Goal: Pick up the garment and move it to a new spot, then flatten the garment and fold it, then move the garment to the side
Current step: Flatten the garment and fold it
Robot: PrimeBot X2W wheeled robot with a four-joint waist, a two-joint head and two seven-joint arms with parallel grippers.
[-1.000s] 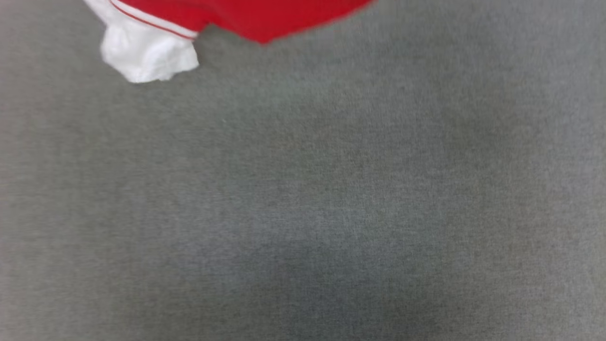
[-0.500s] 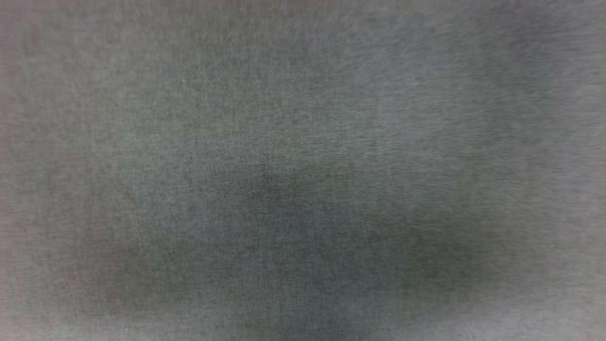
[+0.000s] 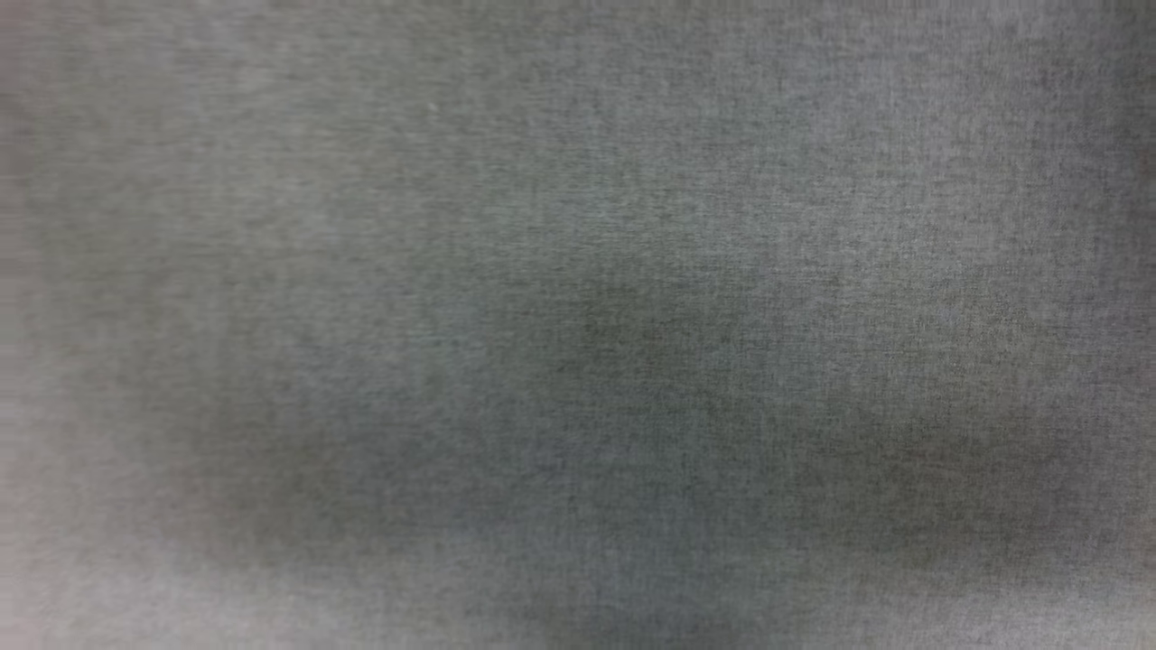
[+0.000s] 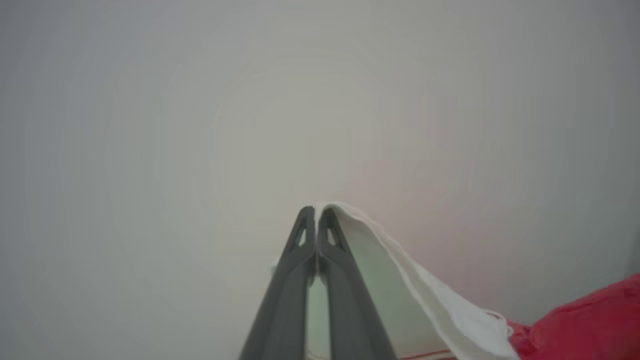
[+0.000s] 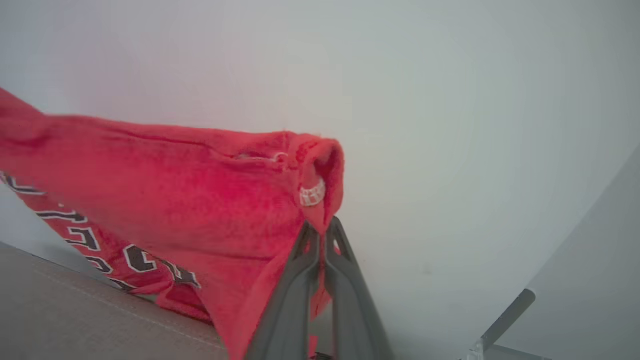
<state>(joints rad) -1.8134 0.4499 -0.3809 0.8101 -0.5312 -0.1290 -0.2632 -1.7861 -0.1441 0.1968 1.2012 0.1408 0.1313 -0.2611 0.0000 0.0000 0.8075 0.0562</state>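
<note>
In the right wrist view the garment (image 5: 165, 200), a red jersey with black white-outlined lettering, hangs stretched to the left from my right gripper (image 5: 320, 227), which is shut on a bunched red edge with a small white stitched patch. In the left wrist view my left gripper (image 4: 315, 212) is shut on a white part of the garment (image 4: 450, 310), which drapes down to the right toward red cloth at the frame's corner. Both grippers point at a pale blank wall. The head view holds blurred grey fabric surface (image 3: 578, 325) with soft shadows.
A grey-brown surface (image 5: 75, 310) lies under the hanging jersey at the lower left of the right wrist view. A dark bar (image 5: 505, 312) stands at that view's lower right.
The head camera has shifted: a second ago the jersey's red hem and white sleeve showed at the top of the head view; now that view holds grey fabric alone.
</note>
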